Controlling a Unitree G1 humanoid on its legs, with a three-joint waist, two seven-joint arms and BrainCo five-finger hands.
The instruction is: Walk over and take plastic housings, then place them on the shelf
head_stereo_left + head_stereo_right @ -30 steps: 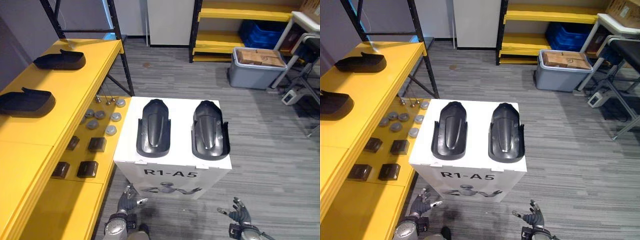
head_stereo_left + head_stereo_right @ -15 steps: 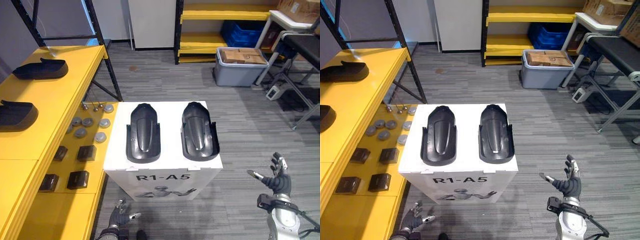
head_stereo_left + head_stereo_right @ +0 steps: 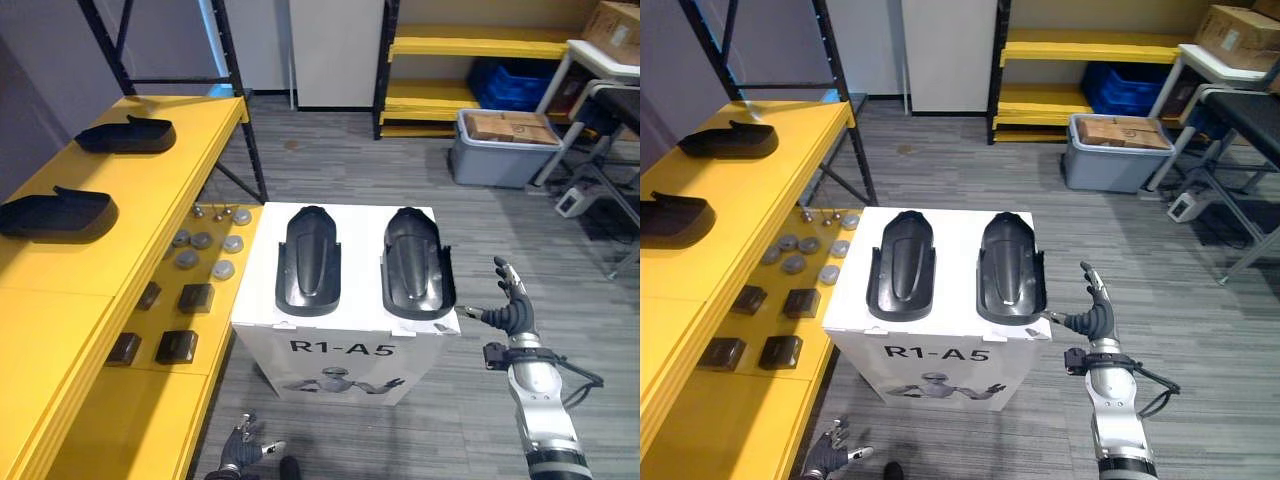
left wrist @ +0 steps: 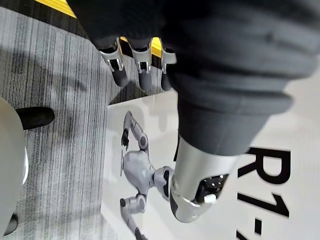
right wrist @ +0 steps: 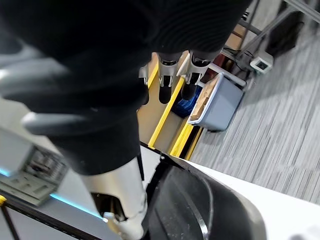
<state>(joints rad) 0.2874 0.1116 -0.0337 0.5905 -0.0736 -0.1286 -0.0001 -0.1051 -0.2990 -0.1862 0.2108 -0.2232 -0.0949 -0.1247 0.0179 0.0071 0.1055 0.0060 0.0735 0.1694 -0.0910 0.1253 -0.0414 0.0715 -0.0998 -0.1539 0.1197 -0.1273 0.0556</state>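
- Left eye view: the right hand (image 3: 510, 308) is raised on a bent arm just beside the front right corner of the white cardboard box (image 3: 356, 250). Its fingers are straight and spread, its thumb points at that corner, and it holds nothing
- Left eye view: the left hand (image 3: 243, 455) hangs low near the grey carpet floor (image 3: 500, 240) in front of the box, fingers loosely spread and empty
- Left eye view: two black plastic housings lie side by side on the box top, the left housing (image 3: 308, 260) and the right housing (image 3: 417, 262). Each is a long glossy shell, rounded at the far end, with a raised hump down its middle and low side walls
- Right eye view: the box front carries bold black lettering above a drawing of a humanoid figure (image 3: 935, 385)
- Right eye view: two more black housings, a near one (image 3: 670, 218) and a far one (image 3: 728, 140), rest well apart on the top of the yellow shelf (image 3: 750, 200)
- Left wrist view: the left hand's straight dark-tipped fingers (image 4: 116, 57) and thumb grip nothing. Past them are the printed figure and part of the large black letters
- Right wrist view: the right hand's fingers (image 5: 165, 82) are extended and free, and the rim of the right housing lies close by the thumb on the white top
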